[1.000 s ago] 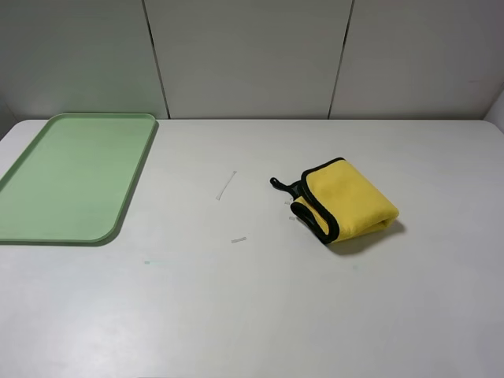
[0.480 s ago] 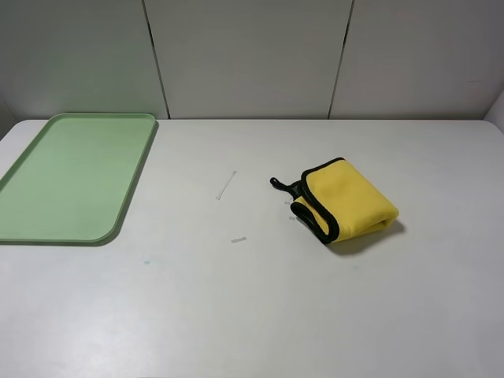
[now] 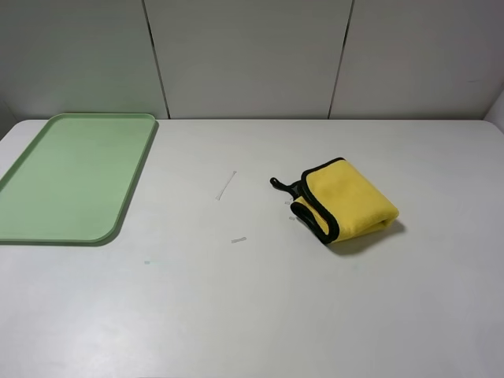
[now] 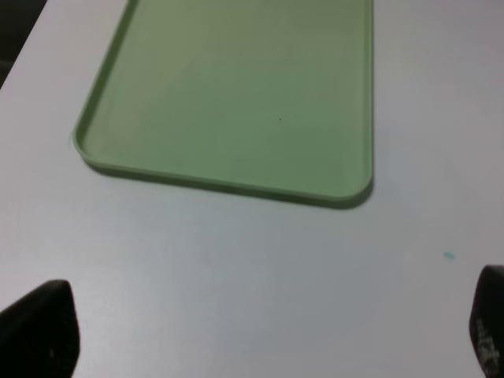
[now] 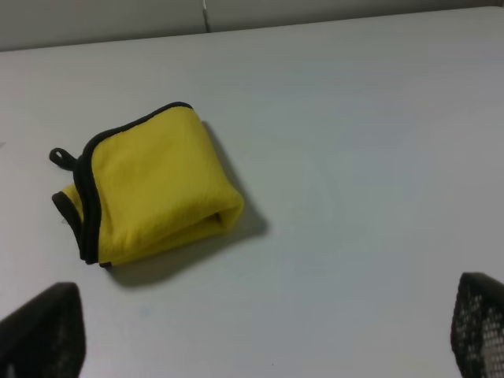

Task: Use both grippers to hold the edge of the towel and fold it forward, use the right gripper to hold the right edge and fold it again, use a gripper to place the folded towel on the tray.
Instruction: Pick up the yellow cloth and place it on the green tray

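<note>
The high exterior view takes in both task things at once: the large pale green rectangular plastic tray [image 3: 71,177] with its low raised rim at the left edge of the frame, and the yellow plush microfibre towel [image 3: 346,201], folded into a thick bundle, right of centre on the plain white table [image 3: 236,315]. The grippers appear only in the wrist views. The left wrist view shows the left gripper [image 4: 264,331] as two black fingertips [image 4: 39,327] spread far apart with only table between them. It looks onto the tray's rounded near corners and a tiny teal speck [image 4: 448,255] on the table beside it. The right wrist view shows the right gripper [image 5: 260,331] spread just as wide and holding nothing, its mesh-textured black pads [image 5: 479,323] low in the foreground and well apart from the towel. That view also brings out the towel's rounded fold and the shadow beside it. In the exterior view the black fabric binding [image 3: 315,209] curves along the towel's left side, with the small black loop [image 3: 276,183] poking out at its upper left. Bare table lies all round the towel, and a wide stretch of it, marked by two small pale strips [image 3: 226,186], separates towel and tray.
</note>
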`<state>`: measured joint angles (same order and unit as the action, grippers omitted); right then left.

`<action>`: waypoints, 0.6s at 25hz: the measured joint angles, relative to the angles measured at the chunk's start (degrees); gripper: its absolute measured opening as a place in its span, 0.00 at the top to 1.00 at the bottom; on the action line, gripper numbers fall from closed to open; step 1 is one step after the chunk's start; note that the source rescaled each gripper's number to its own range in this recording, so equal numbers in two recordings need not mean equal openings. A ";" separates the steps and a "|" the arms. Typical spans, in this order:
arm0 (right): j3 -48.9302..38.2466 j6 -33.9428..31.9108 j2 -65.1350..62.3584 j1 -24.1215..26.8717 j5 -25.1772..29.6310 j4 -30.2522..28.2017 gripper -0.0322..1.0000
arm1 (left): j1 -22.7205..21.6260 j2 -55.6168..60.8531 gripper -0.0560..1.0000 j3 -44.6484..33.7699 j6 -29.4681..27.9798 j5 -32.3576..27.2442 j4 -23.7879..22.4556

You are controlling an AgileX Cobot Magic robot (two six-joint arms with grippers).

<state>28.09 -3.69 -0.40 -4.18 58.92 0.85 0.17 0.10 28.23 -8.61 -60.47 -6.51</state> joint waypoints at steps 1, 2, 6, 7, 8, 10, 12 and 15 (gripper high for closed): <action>0.00 0.00 0.00 0.00 0.00 0.00 0.00 | 0.00 0.00 0.00 0.00 0.00 0.00 0.00; 0.00 0.00 0.00 0.00 0.00 0.00 0.00 | 0.00 0.00 0.01 0.00 0.00 0.00 0.00; 0.00 0.00 0.00 0.00 0.00 0.00 0.00 | 0.00 -1.58 0.02 0.06 0.00 0.07 0.09; 0.00 0.00 0.00 0.00 0.00 0.00 0.00 | 0.00 -2.60 0.02 0.41 0.00 0.07 0.22; 0.00 0.00 0.00 0.00 0.00 0.00 0.00 | 0.00 -4.27 0.03 0.79 0.00 0.28 0.28; 0.00 0.00 0.00 0.00 0.00 0.00 0.00 | 0.00 -8.31 0.03 2.24 0.43 1.25 0.46; 0.00 0.00 0.00 0.00 0.00 0.00 0.00 | 0.00 -13.94 0.03 4.00 2.08 3.08 1.35; 0.00 0.00 0.00 0.00 0.00 0.00 0.00 | 0.00 -23.30 0.04 7.24 5.56 6.88 4.15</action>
<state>28.09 -3.69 -0.40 -4.18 58.92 0.85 0.17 -23.19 35.47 -3.05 -53.59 -2.36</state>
